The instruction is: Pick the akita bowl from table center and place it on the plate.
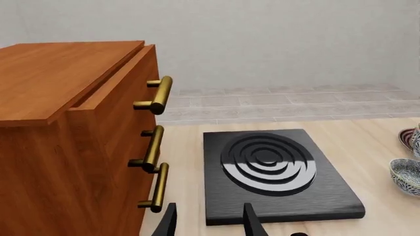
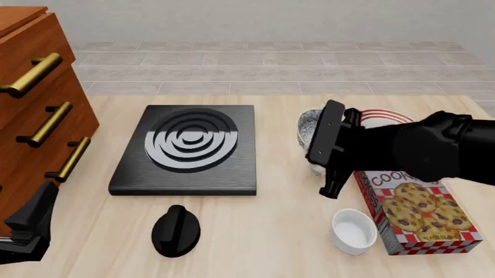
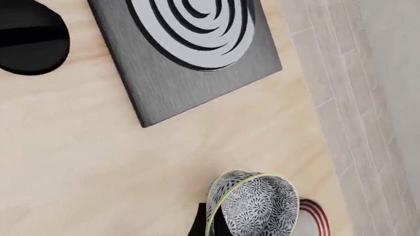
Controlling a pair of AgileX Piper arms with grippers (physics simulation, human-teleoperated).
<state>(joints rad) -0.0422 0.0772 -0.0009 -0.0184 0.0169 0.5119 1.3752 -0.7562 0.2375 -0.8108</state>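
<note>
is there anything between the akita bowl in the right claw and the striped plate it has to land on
Nothing visible does. The right claw holds the akita bowl tilted on edge, right beside the plate, whose red-striped rim shows just past the bowl. The cookie box and white bowl sit nearer the camera, off that path.

Red letters "COO" on the cookie box (image 2: 421, 211), rest of the word hidden

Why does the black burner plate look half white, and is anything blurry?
Front view: the ringed black stove plate shows a bright glossy reflection across its lower rings; left wrist view: the same glare on its lower half; right wrist view: everything sharp, the patterned akita bowl crisp. No blur anywhere.
</note>
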